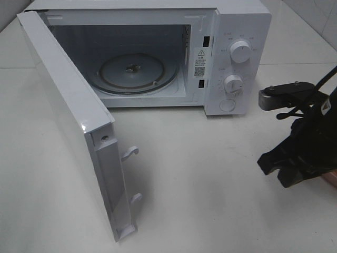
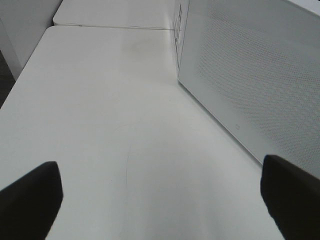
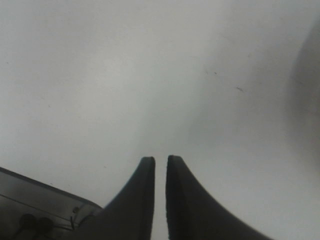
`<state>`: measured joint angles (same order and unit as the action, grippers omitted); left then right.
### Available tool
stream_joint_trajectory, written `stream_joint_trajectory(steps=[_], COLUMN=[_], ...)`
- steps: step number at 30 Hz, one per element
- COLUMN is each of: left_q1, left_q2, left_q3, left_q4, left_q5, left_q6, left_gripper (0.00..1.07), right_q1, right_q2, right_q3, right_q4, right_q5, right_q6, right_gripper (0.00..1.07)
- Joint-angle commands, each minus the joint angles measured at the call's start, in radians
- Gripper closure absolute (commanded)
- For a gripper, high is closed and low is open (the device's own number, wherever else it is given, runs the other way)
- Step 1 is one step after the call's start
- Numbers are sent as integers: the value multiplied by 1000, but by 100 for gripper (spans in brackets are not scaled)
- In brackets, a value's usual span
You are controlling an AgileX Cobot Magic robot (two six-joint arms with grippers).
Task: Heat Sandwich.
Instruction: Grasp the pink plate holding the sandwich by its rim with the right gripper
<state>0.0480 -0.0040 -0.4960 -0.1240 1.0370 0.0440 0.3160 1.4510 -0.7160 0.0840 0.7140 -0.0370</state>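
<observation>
The white hinged door (image 1: 68,132) of a boxy white microwave oven (image 1: 231,26) is standing wide open, its near edge jutting toward the camera and two white latch hooks (image 1: 130,153) showing on its inner side. Inside the cavity, a round glass turntable (image 1: 138,74) is lying flat on the floor. On the oven's right-hand panel, two round white knobs (image 1: 240,51) are sitting one above the other, with a round white button (image 1: 227,105) below them. At the scene's right, near the oven's front corner, the black right claw (image 3: 160,161) is hanging over the pale counter (image 1: 210,184), standing narrow, its fingertips parted by a thin slit with nothing between them. The black left claw (image 2: 160,200) is hovering over the counter to the left of the open door, spread wide and gripping nothing. A pink sliver (image 1: 331,178) is peeking out behind the right arm, too little to identify. The sandwich is showing in none of the views, so where it is lying cannot be told.
</observation>
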Motion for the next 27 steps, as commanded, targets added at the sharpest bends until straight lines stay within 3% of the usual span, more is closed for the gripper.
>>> stream_joint_trajectory(steps=[1,4,7,8,10,12,13,14,17,18,22,27], left_q1=[-4,-4,-4,-4,-4,-4,-4,-4,-4,-4,-4,-4], left_q2=[-29,-29,-29,-29,-29,-29,-29,-29,-29,-29,-29,-29], left_q3=[2,2,2,2,2,2,2,2,2,2,2,2], left_q4=[-1,-1,-1,-1,-1,-1,-1,-1,-1,-1,-1,-1], left_q5=[-3,-3,-3,-3,-3,-3,-3,-3,-3,-3,-3,-3], left_q6=[-5,-5,-5,-5,-5,-5,-5,-5,-5,-5,-5,-5], left_gripper=[5,5,5,5,5,5,5,5,5,5,5,5], right_q1=[-43,-68,-125,-149,-156,-171,-184,-184,-211,-212,-212,-212], right_q2=[-5,-5,-5,-5,-5,-5,-4,-4,-2,-2,-2,28], right_q3=[-32,-47,-79,-92,-98,-109,-116,-116,-116,-116,-116,-115], right_q4=[-60,-84,-111,-122,-130,-152,-175,-175,-200,-212,-240,-276], right_q5=[91,113,125,124,124,125,120,120,84,71,33,27], right_q6=[-21,-21,-20,-20,-20,-18,-15,-15,-13,-13,-7,26], right_gripper=[92,90,80,73,69,58,46,46,28,17,11,12])
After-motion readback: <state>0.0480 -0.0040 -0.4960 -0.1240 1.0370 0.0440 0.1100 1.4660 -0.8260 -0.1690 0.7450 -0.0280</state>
